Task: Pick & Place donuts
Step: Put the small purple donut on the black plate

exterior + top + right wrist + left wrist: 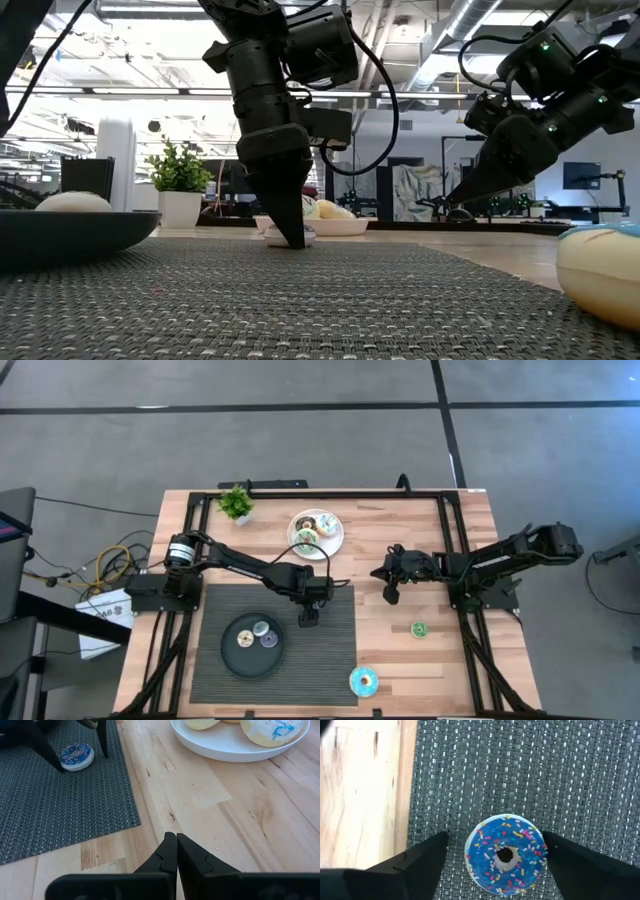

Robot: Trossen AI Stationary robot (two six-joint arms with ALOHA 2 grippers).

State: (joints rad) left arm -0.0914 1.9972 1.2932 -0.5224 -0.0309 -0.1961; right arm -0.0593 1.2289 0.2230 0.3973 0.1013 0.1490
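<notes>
**Left wrist view: blue-iced donut sits between open fingers, not yet gripped**

Left wrist view shows you the small blue donut (506, 855) with sprinkles lying flat on the grey woven mat (530, 775), directly between the left gripper (492, 857) fingers. The fingers stand apart, one on each side of the ring, with mat visible only in the left gap and the right finger at the ring's edge. Low view puts the left gripper's tip down at mat level.

Handling, my read:
- Small toy ring, likely light and rigid. Expect no squash under the pads.
- Rim looks smooth and rounded, so it may squirt out sideways if you close off-centre. Keep the hole centred between the fingers.
- Take it across the outer rim, fingers on opposite sides, low near the mat. Don't try the hole.
- Woven mat gives some friction, so it should stay put as you close.

Relative to the left gripper, the black dish (251, 645) lies near on the same mat, with three small donuts (264, 634) already in it. The white plate (316, 533) with more donuts is off the mat, on the wood.

Right gripper (176, 851) hovers over bare wooden table (240, 820), fingers pressed together, empty. A green donut (418, 629) lies near it; another blue donut (363, 680) sits by the mat's near right corner.
</notes>
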